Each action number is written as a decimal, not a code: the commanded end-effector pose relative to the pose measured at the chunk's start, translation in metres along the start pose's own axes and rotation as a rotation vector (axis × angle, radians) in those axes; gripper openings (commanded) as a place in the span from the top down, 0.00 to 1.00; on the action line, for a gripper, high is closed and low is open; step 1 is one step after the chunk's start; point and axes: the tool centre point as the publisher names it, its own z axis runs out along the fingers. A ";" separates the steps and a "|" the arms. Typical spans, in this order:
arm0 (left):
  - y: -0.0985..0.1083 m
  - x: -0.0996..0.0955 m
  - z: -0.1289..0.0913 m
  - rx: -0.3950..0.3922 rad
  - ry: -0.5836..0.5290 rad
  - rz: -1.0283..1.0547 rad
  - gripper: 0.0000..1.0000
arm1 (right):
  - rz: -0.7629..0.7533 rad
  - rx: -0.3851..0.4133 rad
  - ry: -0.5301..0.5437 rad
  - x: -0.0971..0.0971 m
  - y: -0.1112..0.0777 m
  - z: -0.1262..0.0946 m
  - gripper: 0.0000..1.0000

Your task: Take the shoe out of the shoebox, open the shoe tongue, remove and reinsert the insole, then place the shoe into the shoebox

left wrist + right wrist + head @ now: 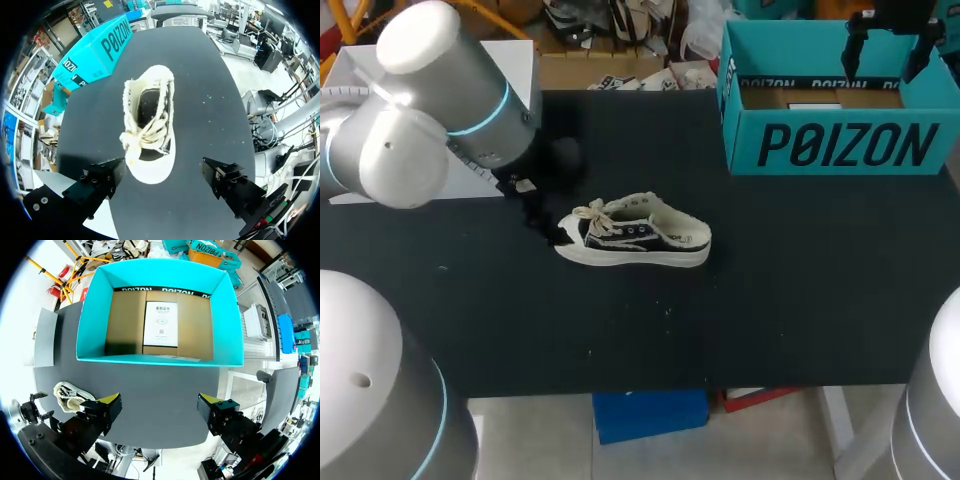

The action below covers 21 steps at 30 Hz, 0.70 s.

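Left gripper (164,176): spread wide, holding nothing; 2 fingers (102,177) either side of the toe of the shoe (150,125), not squeezing it.
Right gripper (159,409): also wide open and empty, hanging over the near wall of the box (150,359), well apart from the shoe.
Shoe: out of the box, upright on its sole around mid-table (770,300), toe toward the left arm (450,90), heel toward the box side.
Laces (137,137): tied in a bow over the tongue; tongue apparently not yet opened, so insole work probably all to come.
Box: open-topped, toward the far right of the table; only a paper slip (161,324) on the cardboard floor.
Risk 1: a pinch on the rounded toe alone likely to slip off, or to push the shoe along the table, with nothing bracing the heel.
Risk 2: bow catching on a finger, dragging the whole shoe instead of loosening the tongue.
Risk 3: shoe tipping onto its side if pulled upward by the laces from 1 side only.
Edges: shoe well in from the near edge; box wall the nearest obstacle on the heel side, though not close.
Room: wide stretch of table between shoe and box and along the near side; toe side taken up by the left arm.
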 end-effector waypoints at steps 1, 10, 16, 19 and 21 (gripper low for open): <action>0.007 -0.011 0.006 0.126 0.010 0.004 0.00 | 0.000 0.000 0.000 0.000 0.000 0.000 0.00; 0.008 -0.015 0.007 0.110 -0.008 -0.012 0.00 | 0.000 0.000 0.000 0.000 0.000 0.000 0.00; 0.008 -0.015 0.007 0.110 -0.008 -0.012 0.00 | -0.112 -0.082 -0.132 0.001 -0.003 -0.021 0.00; 0.008 -0.015 0.007 0.110 -0.008 -0.012 0.00 | -0.323 -0.187 -0.162 0.010 -0.020 -0.033 0.00; 0.008 -0.015 0.007 0.110 -0.008 -0.012 0.00 | -0.530 -0.255 -0.194 0.019 -0.040 -0.036 0.00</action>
